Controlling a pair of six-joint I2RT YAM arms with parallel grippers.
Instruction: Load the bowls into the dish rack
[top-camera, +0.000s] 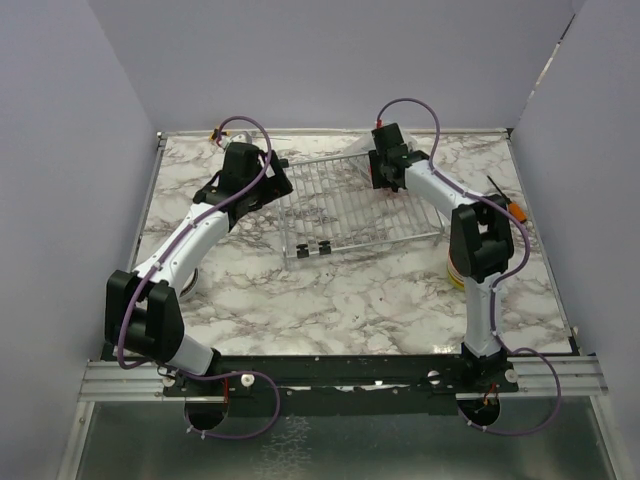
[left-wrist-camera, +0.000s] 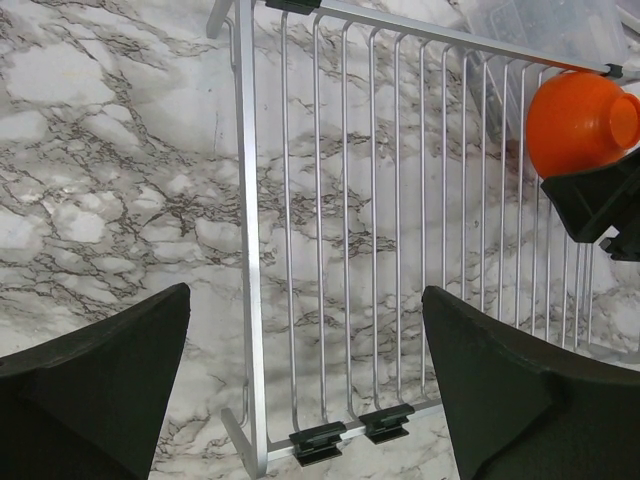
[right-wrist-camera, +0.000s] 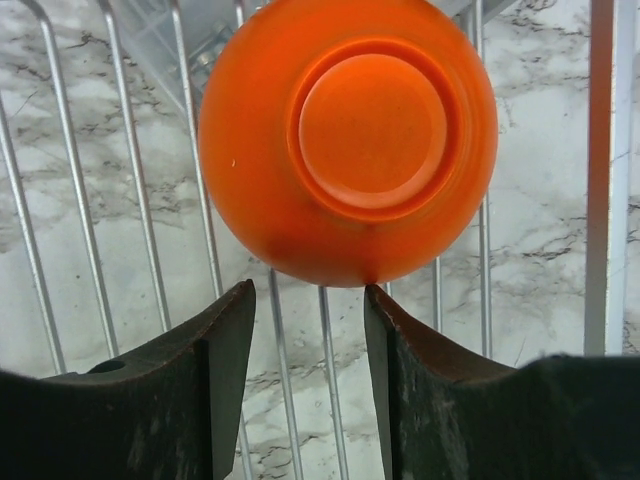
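Evidently only one orange bowl is on the dish rack, base-up at its far right corner, just off the tips of the right hand, which is half spread around nothing. The left hand hangs wide and empty over the rack's bare left side; most loading looks undone

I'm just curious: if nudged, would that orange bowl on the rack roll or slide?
The orange bowl looks smooth, so probably slippery. Its round wall on thin dish rack wires suggests it could rock or roll.
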